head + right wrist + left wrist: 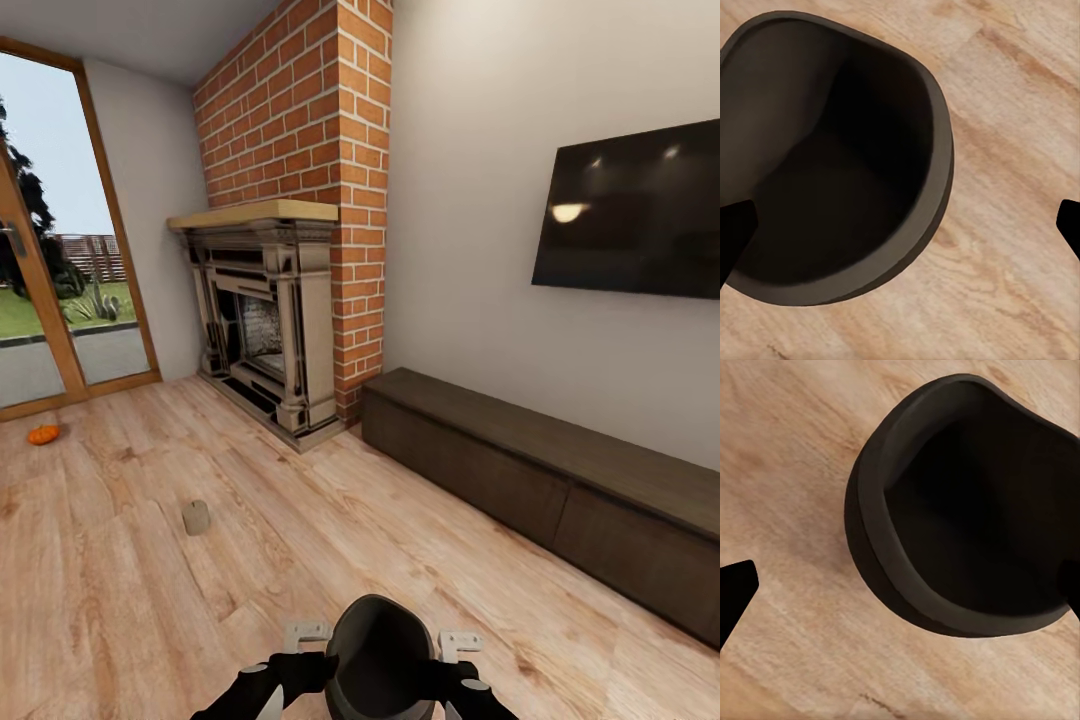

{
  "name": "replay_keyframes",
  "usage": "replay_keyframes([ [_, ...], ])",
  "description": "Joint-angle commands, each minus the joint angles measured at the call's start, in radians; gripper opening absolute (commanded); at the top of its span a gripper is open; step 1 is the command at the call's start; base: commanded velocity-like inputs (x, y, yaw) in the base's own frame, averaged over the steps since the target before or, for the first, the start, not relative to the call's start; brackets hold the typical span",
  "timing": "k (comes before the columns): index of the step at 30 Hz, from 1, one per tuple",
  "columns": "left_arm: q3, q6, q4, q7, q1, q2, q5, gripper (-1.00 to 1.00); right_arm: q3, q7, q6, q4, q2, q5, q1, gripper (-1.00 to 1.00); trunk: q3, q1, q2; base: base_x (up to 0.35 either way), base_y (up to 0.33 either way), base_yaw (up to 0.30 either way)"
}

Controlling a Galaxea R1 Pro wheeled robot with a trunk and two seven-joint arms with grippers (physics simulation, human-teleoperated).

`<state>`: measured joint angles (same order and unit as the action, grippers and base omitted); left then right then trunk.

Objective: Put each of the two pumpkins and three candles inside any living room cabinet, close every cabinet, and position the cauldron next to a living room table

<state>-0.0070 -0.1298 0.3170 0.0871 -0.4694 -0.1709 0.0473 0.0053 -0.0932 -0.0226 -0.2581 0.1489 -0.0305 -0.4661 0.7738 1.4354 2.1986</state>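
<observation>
At bottom centre of the head view, the black cauldron (380,655) stands between the left gripper (298,668) and the right gripper (452,678), on the wooden floor (300,560). Both claws are seen spread wide in the wrist views. One pumpkin (43,434) lies at far left, one candle (196,517) left of centre. Along the right wall the cabinet (560,480) stands shut.

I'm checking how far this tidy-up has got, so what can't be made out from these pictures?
- Cauldron: its base is cut off by the head view's lower edge.
- Grip: whether either arm's fingers press the pot is unclear; both wrist views crop them.
- Cabinet: its right end is cut off.
- Candle: too small for detail.
- Pumpkin: too small for detail.
</observation>
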Motion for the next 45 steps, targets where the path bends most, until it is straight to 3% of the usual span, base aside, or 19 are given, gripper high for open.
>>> replay_keyframes([
  [1,-0.001,-0.006,0.002,0.002,0.0,0.0,0.005,1.0,0.001,-0.003,-0.002,-0.001,0.0,-0.003,0.0,1.0,0.001,0.0,0.0,0.0,0.0,0.0],
  [45,-0.001,-0.005,0.002,0.002,0.0,0.0,0.005,1.0,0.001,-0.003,-0.002,0.0,0.0,-0.004,0.0,1.0,0.001,0.0,0.0,0.061,0.0,0.0],
])
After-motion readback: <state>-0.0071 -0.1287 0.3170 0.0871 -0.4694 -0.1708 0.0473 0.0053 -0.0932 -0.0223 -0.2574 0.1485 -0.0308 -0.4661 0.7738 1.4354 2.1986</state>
